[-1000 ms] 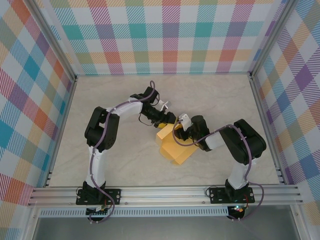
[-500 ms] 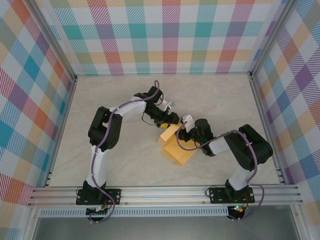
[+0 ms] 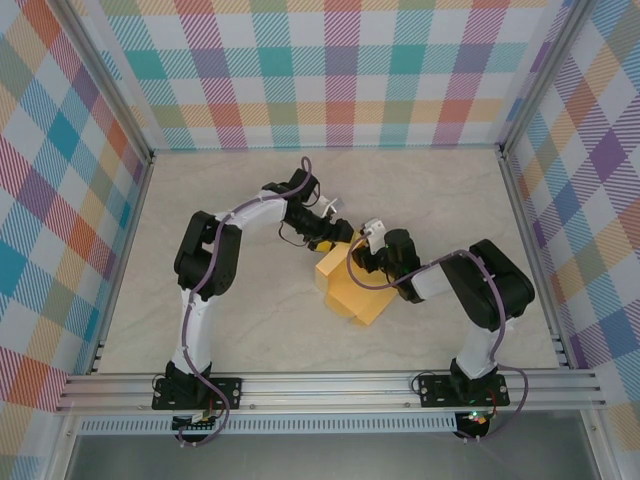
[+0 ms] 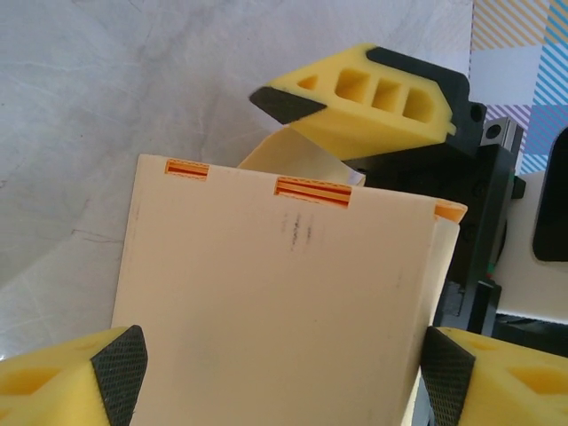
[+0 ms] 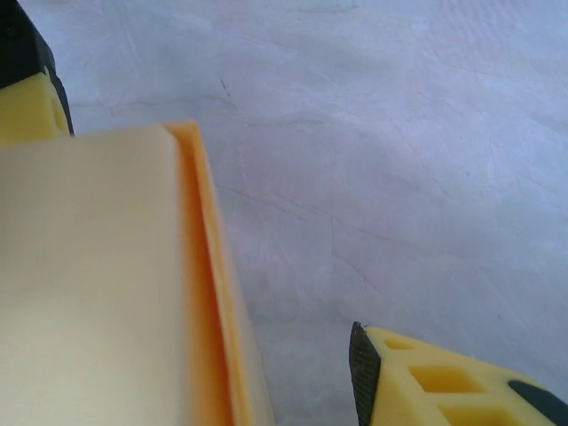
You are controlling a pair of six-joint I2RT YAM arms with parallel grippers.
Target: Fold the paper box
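Observation:
The paper box [image 3: 352,288] is yellow-orange card, partly folded, and lies mid-table between both arms. My left gripper [image 3: 338,236] is at its far left corner. In the left wrist view the box's pale top panel [image 4: 275,293] spans the gap of my left gripper [image 4: 284,377], whose pads stand at the panel's two side edges with the jaws wide. My right gripper [image 3: 364,246] reaches the far edge from the right, and one of its fingers [image 4: 355,98] hangs over a curled flap [image 4: 284,153]. In the right wrist view the box edge [image 5: 200,293] sits apart from the visible right fingertip [image 5: 364,368]; the other fingertip is hidden.
The pale marbled table [image 3: 240,320] is walled by checked panels [image 3: 340,70]. An aluminium rail [image 3: 330,385] carries both arm bases along the near edge. Both forearms and their cables crowd the space on either side of the box.
Half a second ago the box's far panel stood tipped up and both grippers sat further right; now the panel lies flatter and both grippers have drawn back left. The left jaws widened slightly.

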